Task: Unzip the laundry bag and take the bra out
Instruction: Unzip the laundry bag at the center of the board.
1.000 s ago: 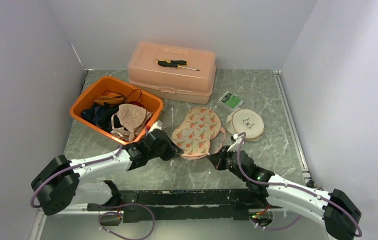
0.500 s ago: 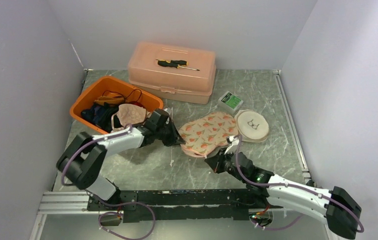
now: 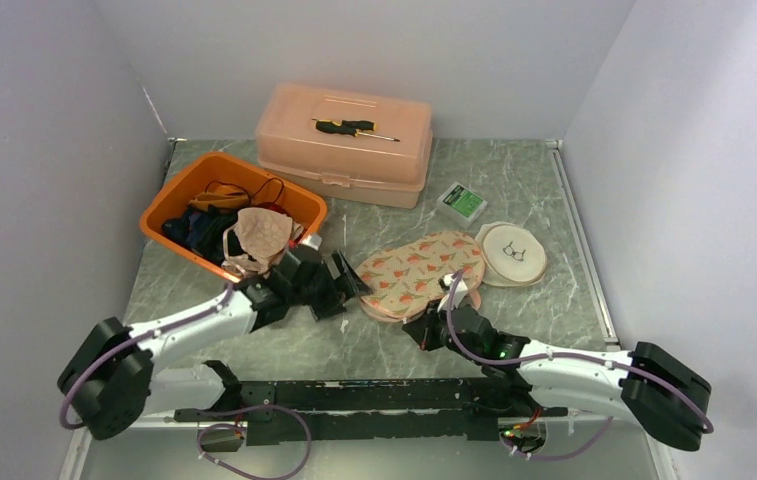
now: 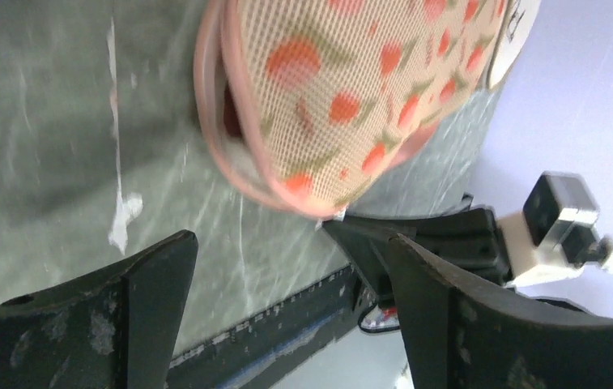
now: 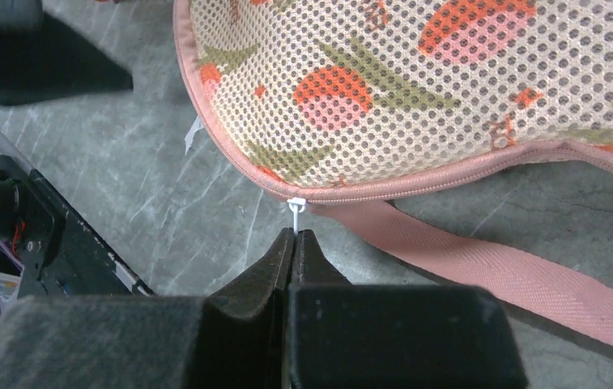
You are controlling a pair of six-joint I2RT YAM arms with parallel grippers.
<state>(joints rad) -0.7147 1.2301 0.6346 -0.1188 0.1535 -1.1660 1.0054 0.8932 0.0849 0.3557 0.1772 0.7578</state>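
Pinching zip pull at bag edge

Left tool newly wide open, off the laundry bag.

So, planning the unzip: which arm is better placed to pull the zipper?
Right: the right gripper is shut on the white zipper pull at the edge of the laundry bag; the left gripper stands open off the bag's end, holding nothing.

Black two-finger left gripper gapes wide, reaching toward two o'clock; black right gripper, pinched tight, reaches toward ten o'clock.
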